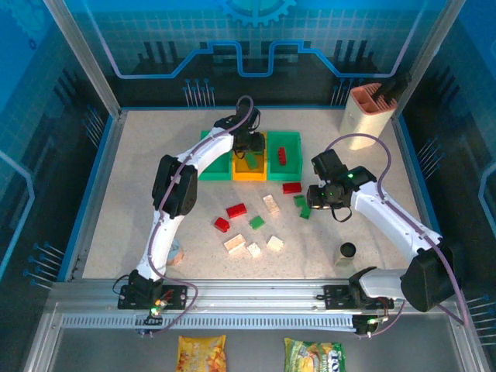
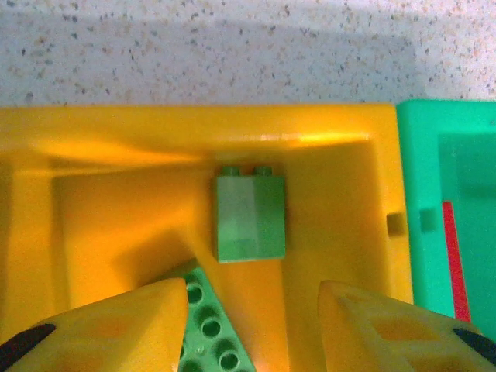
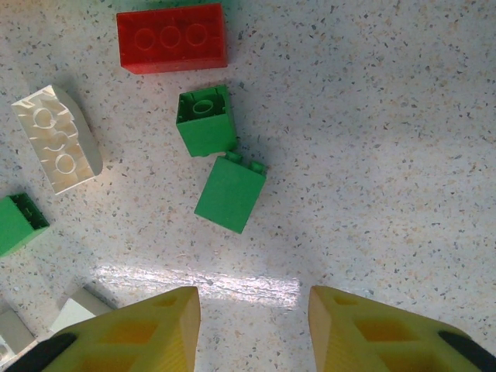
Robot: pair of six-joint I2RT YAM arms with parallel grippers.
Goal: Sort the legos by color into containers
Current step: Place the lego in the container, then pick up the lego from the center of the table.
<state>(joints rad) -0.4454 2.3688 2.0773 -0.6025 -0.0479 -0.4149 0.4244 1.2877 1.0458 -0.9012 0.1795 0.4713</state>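
Green legos (image 2: 249, 217) in yellow bin (image 2: 310, 124); packet (image 1: 201, 353) print unreadable.

Two green legos (image 2: 249, 217) in yellow-orange container (image 2: 232, 124), red lego (image 1: 283, 155) in green container (image 1: 288, 136)

left gripper (image 2: 252, 291): jaws parted, empty | right gripper (image 3: 253, 294): jaws parted, empty, pointing down

Worktop (image 1: 139, 194) is finished off-white with fine dark speckle. Middle bin (image 2: 194, 132) is coloured yellow-orange. Left bin (image 1: 217, 170) and right bin (image 1: 284, 136) are coloured green. Small brick (image 2: 249, 217) in the middle bin is green. Loose pieces are noted as red brick (image 3: 172, 37), green brick (image 3: 230, 194) and cream brick (image 3: 56, 138). Right gripper (image 3: 252, 302) is moulded yellow at the fingertips and black farther back. Holder (image 1: 366, 108) is coloured beige and salmon.
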